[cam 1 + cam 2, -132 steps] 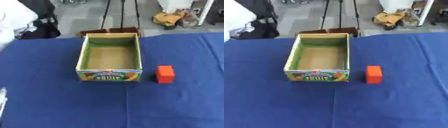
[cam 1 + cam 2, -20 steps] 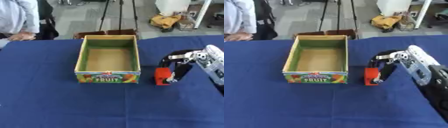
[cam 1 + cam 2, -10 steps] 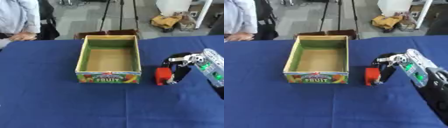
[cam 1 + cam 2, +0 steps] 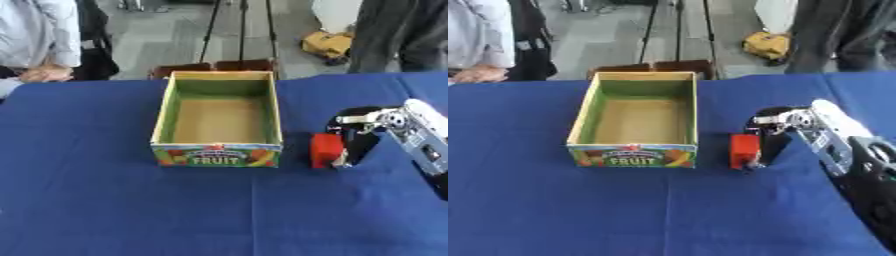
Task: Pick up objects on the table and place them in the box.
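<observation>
Our right hand (image 4: 363, 137) curls its fingers against the red block (image 4: 326, 149), which stands on the blue table (image 4: 105, 200) just right of the box (image 4: 219, 150); the lift goes leftward.

The cardboard box (image 4: 218, 123) is showing one readable word, "FRUIT", in pale capitals on the colourful printed panel (image 4: 216, 156) of its near wall, among pictures of fruit. A small red mark is sitting above the word at the panel's top edge, but its letters are not coming through. Nothing else in either view is carrying text that can be read.
</observation>
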Motion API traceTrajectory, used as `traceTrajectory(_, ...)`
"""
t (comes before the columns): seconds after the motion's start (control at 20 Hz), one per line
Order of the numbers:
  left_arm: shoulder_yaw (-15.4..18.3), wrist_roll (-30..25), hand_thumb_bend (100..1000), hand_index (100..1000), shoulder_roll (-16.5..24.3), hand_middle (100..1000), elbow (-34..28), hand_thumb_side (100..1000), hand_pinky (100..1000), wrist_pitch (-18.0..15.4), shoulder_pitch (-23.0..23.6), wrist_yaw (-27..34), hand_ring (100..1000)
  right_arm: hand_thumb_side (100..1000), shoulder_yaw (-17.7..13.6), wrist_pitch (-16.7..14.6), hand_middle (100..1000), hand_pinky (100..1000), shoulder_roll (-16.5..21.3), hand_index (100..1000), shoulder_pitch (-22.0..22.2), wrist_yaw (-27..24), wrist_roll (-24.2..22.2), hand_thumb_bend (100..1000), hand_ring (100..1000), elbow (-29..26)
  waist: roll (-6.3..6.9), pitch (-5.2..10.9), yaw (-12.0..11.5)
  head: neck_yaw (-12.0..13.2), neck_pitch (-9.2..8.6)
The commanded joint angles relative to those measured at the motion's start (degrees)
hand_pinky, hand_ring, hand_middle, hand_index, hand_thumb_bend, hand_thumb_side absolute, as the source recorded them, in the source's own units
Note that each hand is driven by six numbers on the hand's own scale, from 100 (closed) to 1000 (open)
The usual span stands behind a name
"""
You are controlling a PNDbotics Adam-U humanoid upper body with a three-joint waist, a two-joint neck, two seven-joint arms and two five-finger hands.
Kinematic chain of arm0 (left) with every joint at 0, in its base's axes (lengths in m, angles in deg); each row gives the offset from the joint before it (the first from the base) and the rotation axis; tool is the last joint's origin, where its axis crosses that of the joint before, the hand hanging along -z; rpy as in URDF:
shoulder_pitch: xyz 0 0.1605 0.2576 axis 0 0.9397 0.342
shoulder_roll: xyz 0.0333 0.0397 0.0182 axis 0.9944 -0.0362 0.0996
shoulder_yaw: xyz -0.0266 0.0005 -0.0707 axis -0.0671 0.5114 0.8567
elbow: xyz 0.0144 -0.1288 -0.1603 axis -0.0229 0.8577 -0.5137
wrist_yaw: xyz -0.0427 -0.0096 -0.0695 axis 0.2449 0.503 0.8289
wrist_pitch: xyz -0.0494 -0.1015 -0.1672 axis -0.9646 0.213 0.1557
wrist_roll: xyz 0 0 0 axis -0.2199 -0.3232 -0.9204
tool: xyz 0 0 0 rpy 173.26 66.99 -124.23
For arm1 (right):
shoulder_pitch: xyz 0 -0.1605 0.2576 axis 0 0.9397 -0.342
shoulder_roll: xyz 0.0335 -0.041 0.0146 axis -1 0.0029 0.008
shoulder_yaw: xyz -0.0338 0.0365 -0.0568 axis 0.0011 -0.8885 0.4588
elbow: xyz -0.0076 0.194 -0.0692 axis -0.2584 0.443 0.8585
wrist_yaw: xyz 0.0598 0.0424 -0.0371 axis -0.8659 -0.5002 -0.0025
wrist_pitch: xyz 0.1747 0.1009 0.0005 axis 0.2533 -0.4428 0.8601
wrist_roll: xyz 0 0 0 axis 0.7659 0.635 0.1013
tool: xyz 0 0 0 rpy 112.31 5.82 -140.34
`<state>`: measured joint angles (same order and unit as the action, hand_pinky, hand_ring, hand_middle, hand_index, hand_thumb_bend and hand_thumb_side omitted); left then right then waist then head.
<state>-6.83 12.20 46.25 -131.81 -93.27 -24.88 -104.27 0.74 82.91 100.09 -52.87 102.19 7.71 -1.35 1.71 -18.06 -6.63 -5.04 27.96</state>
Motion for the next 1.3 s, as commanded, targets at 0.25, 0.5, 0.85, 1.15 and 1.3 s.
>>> traceTrajectory(0.25,0.3,0.0,100,932,1.0,846,-0.8,951,758,0.3,-0.7,0.1,876,385,-1.7,2.5,479,405,2.0,583,-1.8,-2.2,4.0,100,586,-4.6,-0.32,0.87,0.2,0.0,-0.42)
traceTrajectory(0.5,0.3,0.0,100,932,1.1,847,-0.8,948,758,0.3,-0.6,0.0,875,414,-3.1,4.2,456,394,2.4,568,-3.7,-3.6,6.0,100,571,-8.2,-0.38,1.17,0.4,0.0,-0.40)
traceTrajectory(0.85,0.2,-0.1,100,932,1.2,847,-0.8,948,758,0.3,-0.6,0.0,875,439,-4.1,5.7,435,383,-0.6,539,-9.7,-3.4,8.1,100,557,-12.4,-0.71,1.49,0.1,-0.3,-0.36)
traceTrajectory(1.15,0.0,-0.3,100,932,1.2,847,-0.8,948,759,0.1,-0.9,0.1,875,459,-3.6,6.0,430,380,-6.3,534,-15.1,-0.4,9.6,100,554,-11.1,-1.15,1.64,-1.0,-0.8,-0.65)
traceTrajectory(1.3,-0.1,-0.4,100,932,1.0,847,-0.8,947,759,0.0,-1.1,0.2,874,463,-3.4,5.8,430,379,-9.5,533,-17.1,2.1,10.7,100,554,-8.8,-1.29,1.56,-1.6,-1.3,-0.98)
